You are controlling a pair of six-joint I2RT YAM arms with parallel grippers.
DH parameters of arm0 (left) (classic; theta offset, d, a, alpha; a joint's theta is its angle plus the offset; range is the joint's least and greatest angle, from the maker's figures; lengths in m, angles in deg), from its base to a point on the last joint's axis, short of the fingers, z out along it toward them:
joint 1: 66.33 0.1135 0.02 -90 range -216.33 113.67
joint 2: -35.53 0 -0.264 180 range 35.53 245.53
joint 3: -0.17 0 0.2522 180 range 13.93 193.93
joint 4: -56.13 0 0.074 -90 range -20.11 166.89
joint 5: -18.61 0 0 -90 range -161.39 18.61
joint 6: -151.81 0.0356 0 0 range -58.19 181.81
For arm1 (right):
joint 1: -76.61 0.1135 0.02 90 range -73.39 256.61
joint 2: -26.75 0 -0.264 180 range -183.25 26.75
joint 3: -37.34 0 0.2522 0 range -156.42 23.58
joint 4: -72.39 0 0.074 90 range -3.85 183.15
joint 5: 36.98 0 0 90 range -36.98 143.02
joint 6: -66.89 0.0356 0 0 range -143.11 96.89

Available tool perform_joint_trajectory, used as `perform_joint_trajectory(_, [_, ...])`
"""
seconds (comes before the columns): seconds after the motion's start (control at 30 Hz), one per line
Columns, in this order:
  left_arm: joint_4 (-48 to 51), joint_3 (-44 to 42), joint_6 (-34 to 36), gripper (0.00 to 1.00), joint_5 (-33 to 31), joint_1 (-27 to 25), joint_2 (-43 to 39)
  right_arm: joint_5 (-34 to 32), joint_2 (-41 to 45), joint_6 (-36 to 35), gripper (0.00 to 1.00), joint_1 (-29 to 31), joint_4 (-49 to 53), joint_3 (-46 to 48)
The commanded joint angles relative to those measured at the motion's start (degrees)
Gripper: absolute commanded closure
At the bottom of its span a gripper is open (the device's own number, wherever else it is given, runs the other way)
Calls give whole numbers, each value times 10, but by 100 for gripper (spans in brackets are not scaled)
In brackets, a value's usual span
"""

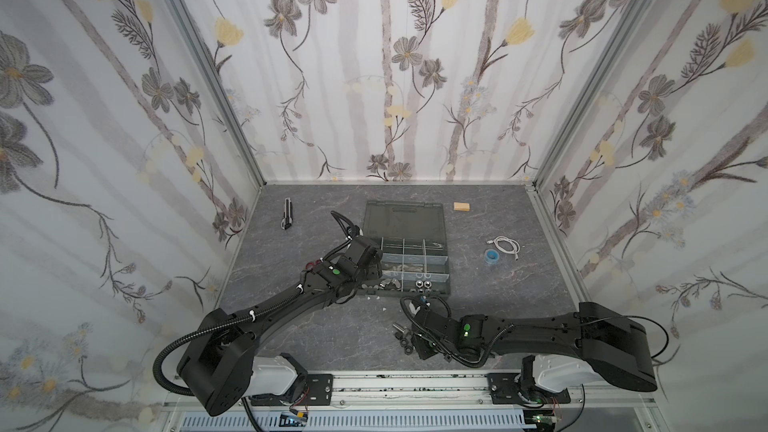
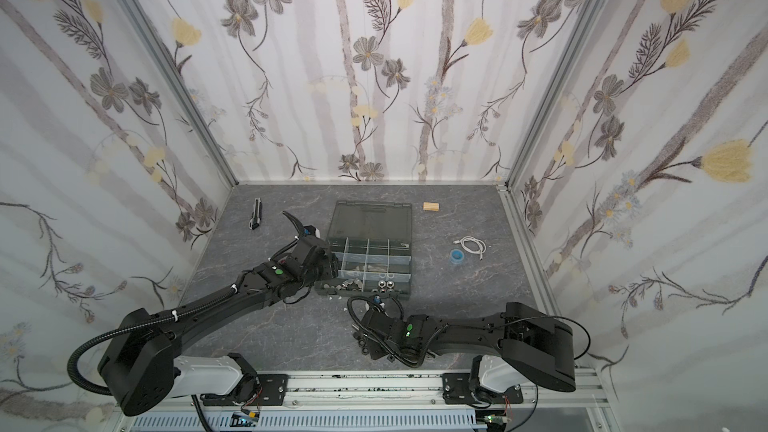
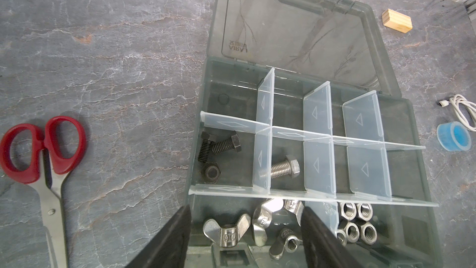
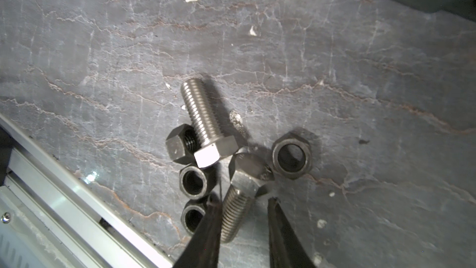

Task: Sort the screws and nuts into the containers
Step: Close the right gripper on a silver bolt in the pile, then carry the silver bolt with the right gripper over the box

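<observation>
The dark grey organizer case (image 1: 444, 272) (image 2: 405, 280) lies open mid-table, its containers split by pale dividers (image 3: 265, 94). Inside it are two black screws (image 3: 224, 145), a black nut (image 3: 211, 172), a silver screw (image 3: 283, 170), wing nuts (image 3: 226, 230) and silver hex nuts (image 3: 355, 223). My left gripper (image 3: 247, 228) (image 1: 370, 274) hangs open over the wing-nut compartment, holding nothing. Loose on the table near the front lie a silver screw (image 4: 203, 119) and several black nuts (image 4: 291, 154). My right gripper (image 4: 243, 202) (image 1: 409, 336) straddles a second silver screw (image 4: 239, 210); one finger touches its thread, the other stands apart.
Red scissors (image 3: 43, 150) lie left of the case. A wooden block (image 1: 461, 207), a blue tape roll (image 1: 492, 255) and a white cable (image 1: 505, 243) sit to its right, and a utility knife (image 1: 286, 213) at the back left. The metal front rail (image 4: 64, 189) runs close to the loose pile.
</observation>
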Motion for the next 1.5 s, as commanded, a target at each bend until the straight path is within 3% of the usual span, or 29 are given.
perform_joint_trajectory(0.0, [-12, -2, -4, 30, -8, 2, -2, -21, -8, 9, 68, -1, 10, -8])
perform_joint_trajectory(0.5, [-18, -17, -7, 30, -3, 5, -12, -41, -46, -4, 74, -2, 39, -28])
perform_joint_trajectory(0.67, [-19, -26, -9, 30, -7, 6, -21, -37, -56, -11, 81, 0, 35, -32])
perform_joint_trajectory(1.03, [-21, -31, -6, 30, -3, 10, -36, -49, 10, -17, 85, 0, 39, -30])
perform_joint_trajectory(1.27, [-22, -34, -12, 30, 2, 11, -37, -79, 57, -92, 85, -61, 52, -76])
perform_joint_trajectory(1.47, [-23, -42, -21, 30, 6, 12, -57, -79, 19, -207, 85, -157, 39, -187])
